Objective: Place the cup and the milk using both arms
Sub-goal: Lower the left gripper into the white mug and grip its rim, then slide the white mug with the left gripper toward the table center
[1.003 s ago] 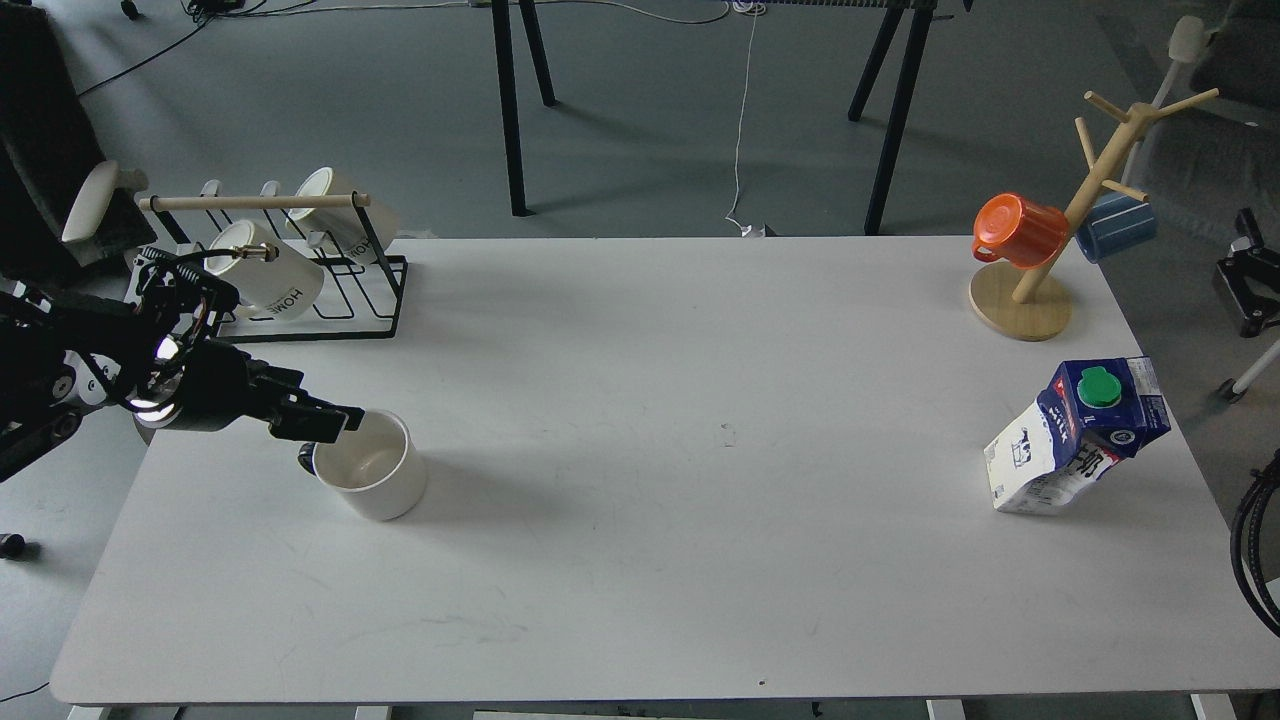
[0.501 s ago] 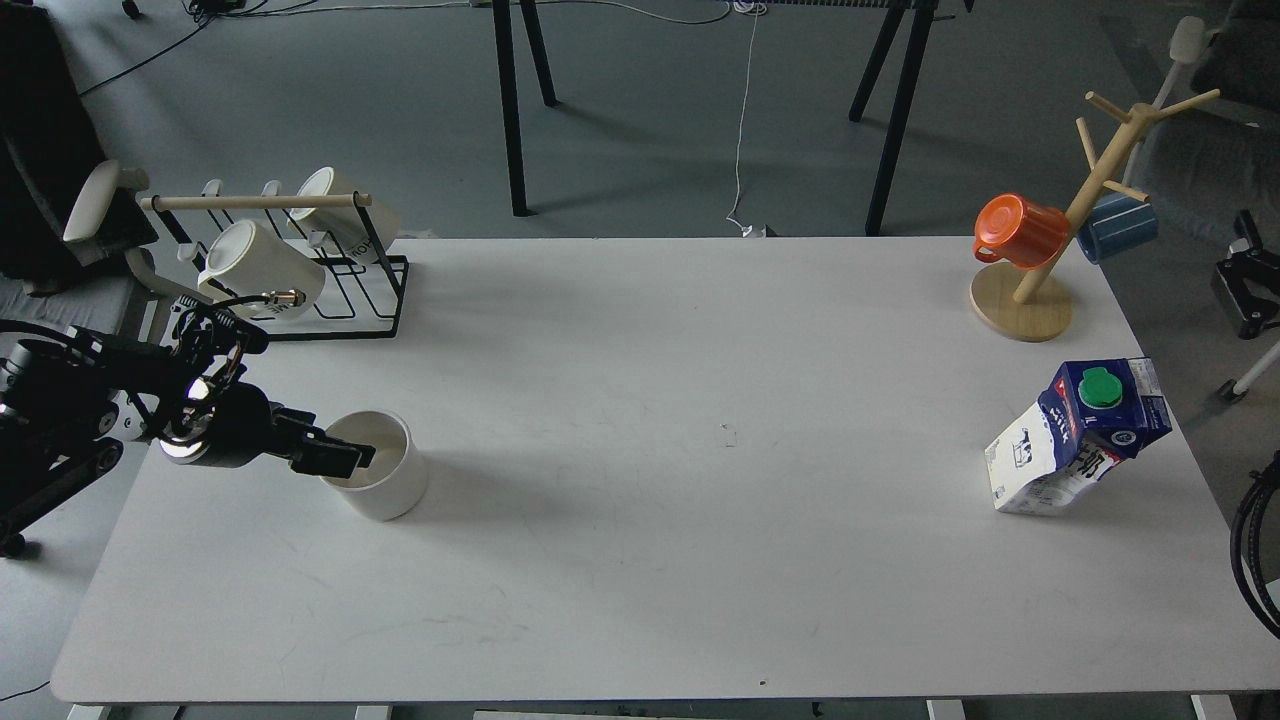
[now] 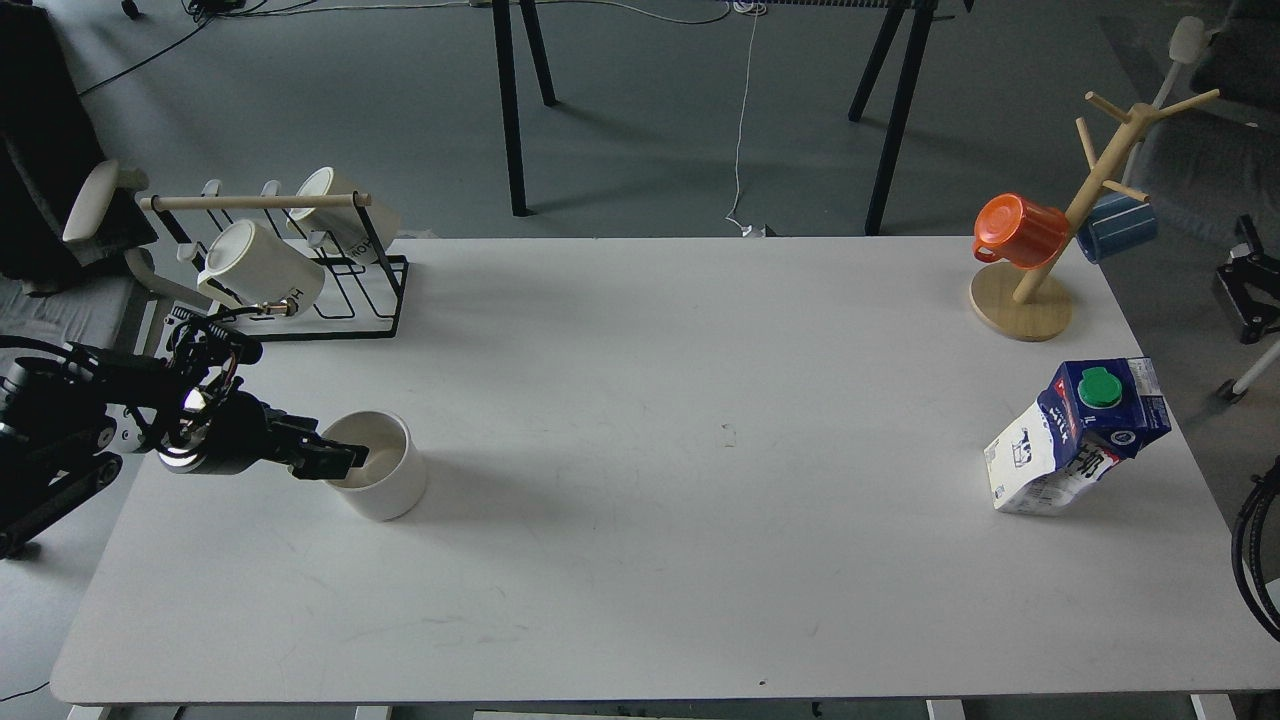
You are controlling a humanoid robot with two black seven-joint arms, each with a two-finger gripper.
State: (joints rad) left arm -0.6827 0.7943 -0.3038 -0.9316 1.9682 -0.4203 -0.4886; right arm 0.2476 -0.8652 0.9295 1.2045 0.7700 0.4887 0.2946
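Note:
The cup (image 3: 385,480), a plain white mug, stands upright on the left part of the white table (image 3: 640,520); its black handle is hidden behind my left gripper. My left gripper (image 3: 338,460) reaches in from the left and sits at the cup's left rim, its tip over the wall. It looks dark and end-on, so I cannot tell its fingers apart. The milk (image 3: 1078,435), a blue-and-white carton with a green cap, stands upright near the table's right edge. My right gripper is out of view.
A black wire rack (image 3: 340,290) with cream mugs (image 3: 258,270) stands at the back left. A wooden mug tree (image 3: 1040,280) with an orange mug (image 3: 1020,230) and a blue mug (image 3: 1115,228) stands at the back right. Black cables (image 3: 1255,560) hang off the right edge.
My left gripper has dropped from above the cup's left rim to rim height. The cup and the milk have not moved.

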